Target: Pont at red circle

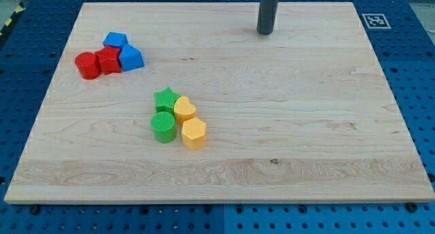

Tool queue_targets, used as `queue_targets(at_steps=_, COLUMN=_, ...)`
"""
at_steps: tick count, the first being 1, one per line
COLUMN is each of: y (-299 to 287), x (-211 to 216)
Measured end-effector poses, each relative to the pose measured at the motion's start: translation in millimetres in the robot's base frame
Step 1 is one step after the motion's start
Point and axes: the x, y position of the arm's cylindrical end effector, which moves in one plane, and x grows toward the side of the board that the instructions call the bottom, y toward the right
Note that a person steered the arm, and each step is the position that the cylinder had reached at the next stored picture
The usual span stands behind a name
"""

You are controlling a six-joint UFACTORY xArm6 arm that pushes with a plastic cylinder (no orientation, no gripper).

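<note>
Your rod is cut off at the view's top; only my tip (265, 32) shows, bare and touching no block. The red circle (87, 65) lies far to the view's left, near the board's (306, 125) left edge, pressed against a second red block (108, 60), shape unclear

Two red blocks (87, 65) (108, 60), two blue (115, 40) (130, 58), two green (166, 98) (163, 127), two yellow (185, 109) (194, 134)
</note>
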Motion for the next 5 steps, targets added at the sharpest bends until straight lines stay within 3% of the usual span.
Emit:
queue_targets(at_steps=3, y=0, x=0)
queue_targets(at_steps=5, y=-96, x=3)
